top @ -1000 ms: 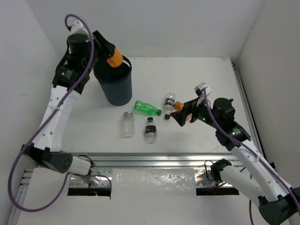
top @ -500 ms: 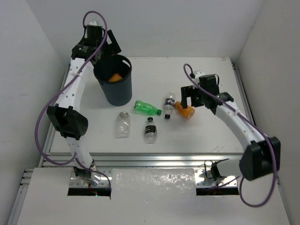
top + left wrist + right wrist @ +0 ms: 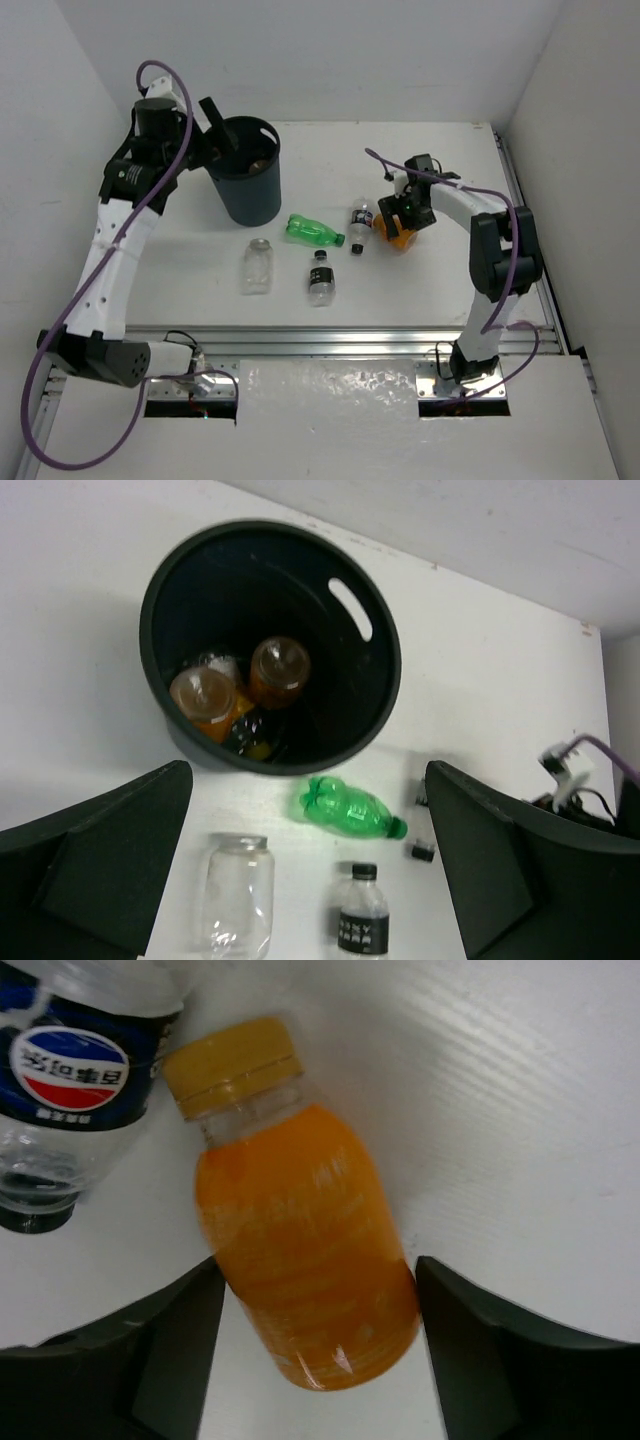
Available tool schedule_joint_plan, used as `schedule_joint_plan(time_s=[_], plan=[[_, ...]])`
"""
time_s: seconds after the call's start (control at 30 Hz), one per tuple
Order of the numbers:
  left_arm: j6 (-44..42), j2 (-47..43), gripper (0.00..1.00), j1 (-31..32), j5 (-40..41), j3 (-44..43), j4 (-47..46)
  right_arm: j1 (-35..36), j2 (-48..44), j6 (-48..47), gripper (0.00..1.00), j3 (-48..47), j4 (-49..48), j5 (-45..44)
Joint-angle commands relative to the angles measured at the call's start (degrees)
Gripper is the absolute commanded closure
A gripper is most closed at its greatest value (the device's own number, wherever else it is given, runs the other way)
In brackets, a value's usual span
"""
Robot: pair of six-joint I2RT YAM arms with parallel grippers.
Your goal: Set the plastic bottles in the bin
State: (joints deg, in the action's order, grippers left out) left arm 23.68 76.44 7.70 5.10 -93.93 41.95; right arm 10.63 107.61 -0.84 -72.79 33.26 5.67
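Right wrist: blue-labelled bottle (image 3: 70, 1065) beside orange bottle (image 3: 300, 1260)

Bin (image 3: 290, 590) dark grey-black, the pair (image 3: 280, 670) inside it orange; green bottle (image 3: 350, 808) bright green, cap included; jar (image 3: 238, 895) plain clear; small bottle (image 3: 360, 920) clear with black cap and black label bearing pale print; orange bottle (image 3: 300, 1270) on the white counter (image 3: 520, 1110) has a yellow-orange cap; its neighbour (image 3: 70, 1070) wears a blue label with a red, white and blue roundel, plus a black cap.
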Motion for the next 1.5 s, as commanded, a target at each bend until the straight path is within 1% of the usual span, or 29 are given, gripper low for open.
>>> schedule_joint_plan(time_s=[0.0, 0.07, 0.1, 0.17, 0.23, 0.27, 0.3, 0.33, 0.37, 0.4, 0.47, 0.5, 0.53, 0.6, 0.63, 0.67, 0.73, 0.77, 0.8, 0.9, 1.03, 1.23, 1.27, 1.3, 1.33, 1.37, 1.4, 1.43, 1.47], plan=[[-2.2, -3.5, 0.00, -0.3, -3.8, 7.1, -4.8, -0.3, 2.2, -1.7, 0.32, -1.4, 1.2, 1.4], [-2.6, -4.6, 0.00, -0.2, -4.6, 9.3, -5.0, -0.3, 2.2, -1.1, 0.51, -0.4, 1.3, 0.0], [-2.8, -5.5, 0.00, -0.2, -4.8, 10.2, -5.3, -0.3, 1.4, -0.7, 0.58, 1.0, 1.2, -2.4], [-2.9, -6.9, 0.00, -0.2, -4.8, 12.5, -5.4, -0.3, -3.4, 0.4, 0.66, 3.5, 1.6, -5.3], [-2.8, -7.6, 0.00, -0.1, -8.0, 14.1, -5.7, -0.3, -8.4, 2.9, 0.69, 5.5, 1.7, -9.7], [-2.0, -8.6, 0.00, 0.9, -9.1, 14.7, -6.8, -0.3, -14.0, 3.1, 0.71, 6.3, 1.7, -10.3], [-1.6, -9.0, 0.00, 2.1, -10.5, 15.9, -7.4, -0.3, -16.7, 4.0, 0.72, 7.4, 1.9, -10.4], [-1.0, -9.4, 0.00, 4.2, -9.9, 16.2, -8.0, -0.3, -19.5, 4.4, 0.73, 7.8, 1.9, -9.7], [0.0, -9.6, 0.00, 10.1, -8.5, 16.3, -9.1, -0.3, -25.3, 4.9, 0.73, 8.5, 0.9, -8.5], [0.4, -9.6, 0.00, 12.9, -6.4, 16.3, -9.6, -0.3, -28.2, 5.8, 0.74, 10.1, 0.0, -5.9], [2.1, -9.6, 0.00, 19.3, -8.1, 16.8, -13.1, -0.3, -33.7, 6.4, 0.75, 11.7, -3.3, -0.7], [2.4, -9.8, 0.00, 20.5, -10.4, 18.2, -15.2, -0.3, -38.8, 7.1, 0.76, 14.1, -4.9, 2.6], [2.9, -10.0, 0.00, 21.6, -16.6, 19.0, -20.5, -0.3, -41.3, 7.4, 0.76, 15.4, -6.5, 10.8], [3.6, -10.7, 0.00, 24.3, -23.4, 21.9, -27.3, -0.3, -47.8, 9.6, 0.77, 19.6, -13.2, 20.6], [4.0, -10.6, 0.00, 25.0, -30.6, 22.7, -34.1, -0.3, -49.2, 11.0, 0.77, 20.6, -15.2, 25.5], [5.0, -10.1, 0.00, 26.0, -33.7, 23.3, -36.8, -0.3, -50.3, 12.6, 0.77, 22.1, -19.4, 34.8], [5.4, -9.2, 0.00, 27.4, -36.2, 23.2, -39.9, -0.1, -52.6, 17.5, 0.77, 23.4, -23.7, 42.5], [5.1, -8.0, 0.00, 28.8, -35.9, 22.6, -39.8, 0.1, -53.3, 19.6, 0.77, 25.1, -28.8, 47.3], [4.9, -7.5, 0.00, 29.2, -36.0, 21.6, -39.7, 0.1, -54.4, 22.5, 0.77, 25.8, -30.9, 49.0], [4.6, -5.6, 0.00, 30.7, -35.9, 21.2, -40.4, 0.2, -55.4, 26.5, 0.77, 26.9, -36.2, 53.6], [4.6, -2.3, 0.00, 32.4, -34.7, 20.1, -39.0, 0.6, -57.0, 30.0, 0.77, 27.9, -41.9, 55.8], [3.7, 2.9, 0.02, 36.8, -32.4, 16.3, -37.0, 2.3, -56.1, 32.0, 0.77, 26.5, -43.5, 56.6], [3.7, 3.6, 0.05, 37.3, -32.4, 15.3, -37.0, 2.5, -56.1, 32.3, 0.76, 26.2, -43.8, 56.6], [3.7, 4.0, 0.14, 37.6, -32.5, 14.8, -37.6, 2.7, -56.2, 32.5, 0.75, 26.3, -44.3, 57.0], [3.8, 4.6, 0.63, 37.8, -32.6, 14.7, -37.8, 2.8, -56.3, 32.9, 0.72, 26.7, -45.4, 57.1], [4.1, 4.7, 0.92, 37.8, -32.2, 14.1, -37.9, 2.8, -56.6, 33.4, 0.67, 27.0, -45.5, 56.4], [4.4, 4.7, 1.00, 37.8, -29.7, 13.9, -37.1, 2.7, -56.9, 33.1, 0.50, 27.2, -45.0, 55.5], [4.3, 4.3, 1.00, 37.8, -28.1, 13.6, -36.2, 2.7, -57.3, 33.0, 0.38, 27.8, -43.7, 52.9], [4.1, 4.1, 1.00, 37.7, -25.9, 12.3, -34.6, 2.7, -58.3, 32.1, 0.15, 27.8, -42.3, 50.8]])
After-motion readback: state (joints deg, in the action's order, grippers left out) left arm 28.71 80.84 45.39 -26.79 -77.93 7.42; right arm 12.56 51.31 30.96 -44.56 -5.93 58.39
